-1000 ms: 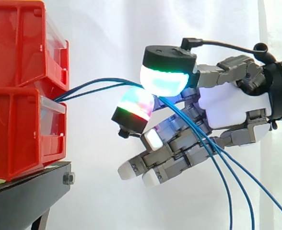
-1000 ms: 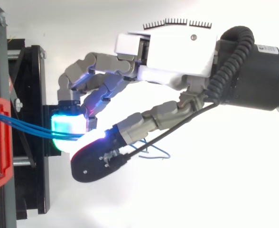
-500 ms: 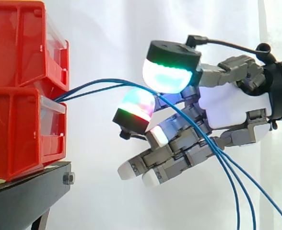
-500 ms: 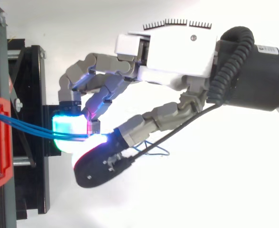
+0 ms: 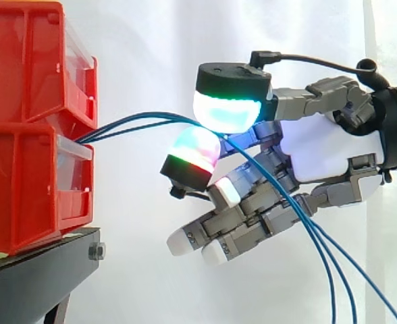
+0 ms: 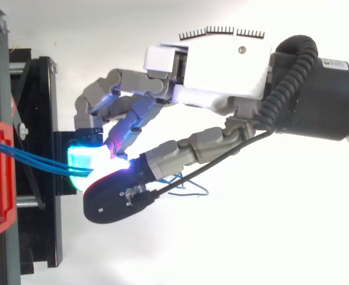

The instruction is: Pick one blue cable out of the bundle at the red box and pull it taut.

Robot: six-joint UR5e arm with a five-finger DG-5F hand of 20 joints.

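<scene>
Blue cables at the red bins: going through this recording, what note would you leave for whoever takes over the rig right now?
Hand: fingers curled, two glowing pads closed on the thin blue cables, apart from the stacked red plastic bins.
Cables: they come out between the bins, arc up into the pinch, then hang down past the palm.
Done: bundle reached and pinched. I cannot tell whether one cable is singled out.
Left: the span from bins to hand is curved, not taut. Probably separate one cable and draw away from the bins.
</scene>
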